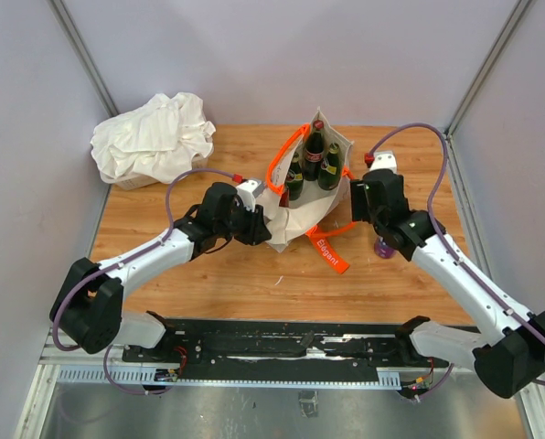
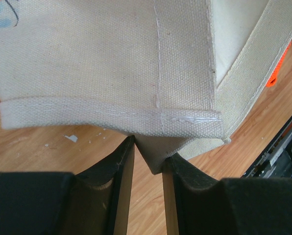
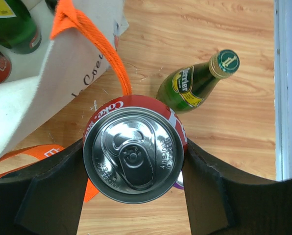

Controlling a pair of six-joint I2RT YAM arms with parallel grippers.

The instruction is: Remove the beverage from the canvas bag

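Observation:
The cream canvas bag (image 1: 291, 224) with orange handles stands mid-table, open at the top. Inside it are two green bottles (image 1: 330, 166) and a dark bottle with a red label (image 1: 314, 151). My left gripper (image 1: 259, 225) is shut on a fold at the bag's lower left corner (image 2: 153, 152). My right gripper (image 1: 368, 197) is just right of the bag, shut on a red Coke can (image 3: 135, 156), which it holds above the table. The can is hidden in the top view. The bag's wall (image 3: 62, 73) and an orange handle (image 3: 99, 46) lie left of the can.
A green Perrier bottle (image 3: 197, 84) stands on the wood right of the bag. A purple can (image 1: 383, 247) sits under my right arm. An orange strap (image 1: 332, 249) trails in front of the bag. A white cloth bundle (image 1: 154, 137) lies at the back left.

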